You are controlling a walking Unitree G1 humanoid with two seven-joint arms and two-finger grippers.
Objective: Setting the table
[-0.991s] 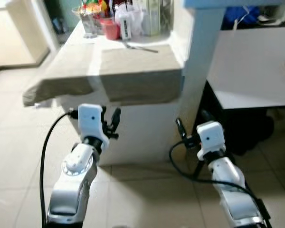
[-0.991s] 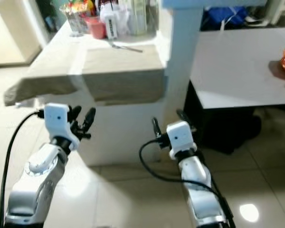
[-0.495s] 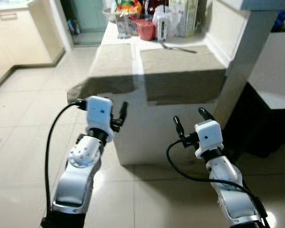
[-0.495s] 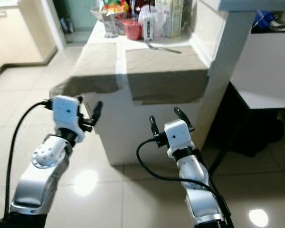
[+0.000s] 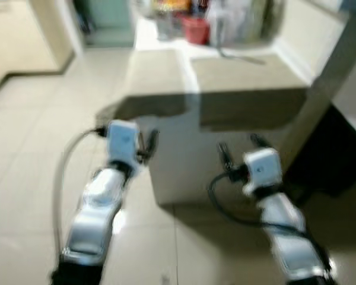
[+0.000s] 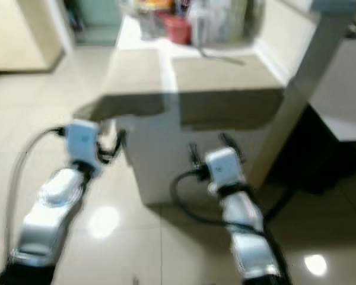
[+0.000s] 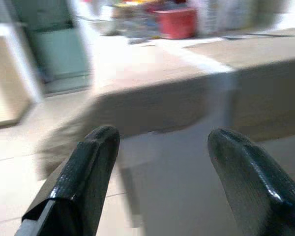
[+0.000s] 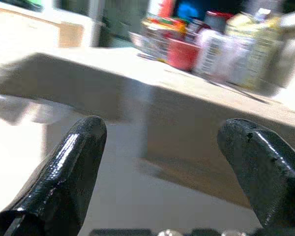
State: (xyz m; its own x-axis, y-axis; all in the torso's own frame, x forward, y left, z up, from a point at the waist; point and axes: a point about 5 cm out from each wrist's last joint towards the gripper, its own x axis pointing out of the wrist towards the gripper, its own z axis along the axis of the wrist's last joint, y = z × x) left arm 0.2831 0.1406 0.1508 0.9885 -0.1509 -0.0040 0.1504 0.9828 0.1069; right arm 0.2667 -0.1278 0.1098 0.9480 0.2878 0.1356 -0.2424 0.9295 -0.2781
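Note:
A counter-like table draped in a tan cloth (image 5: pixel 237 89) stands ahead of me, and the picture is blurred. At its far end sit a red cup (image 5: pixel 197 29), several bottles and packets (image 5: pixel 237 21), and a spoon (image 5: pixel 240 58) lying on the cloth. My left gripper (image 5: pixel 148 142) is raised before the table's near left corner, open and empty. My right gripper (image 5: pixel 240 147) hangs before the table's front face, also open and empty. Along the wrist views the open fingers (image 7: pixel 96 152) (image 8: pixel 78 147) frame the cloth edge and the red cup (image 7: pixel 176 22) (image 8: pixel 182 53).
A pale blue pillar (image 5: pixel 338 71) rises at the table's right corner, with a dark gap (image 5: pixel 341 163) under another white table beyond it. Glossy beige floor tiles (image 5: pixel 35 148) spread to the left, towards cream cabinets (image 5: pixel 47 24) and a doorway.
The camera has swung left and moved, so the table now sits in the middle and the picture has blurred. Both grippers stay raised, open and empty.

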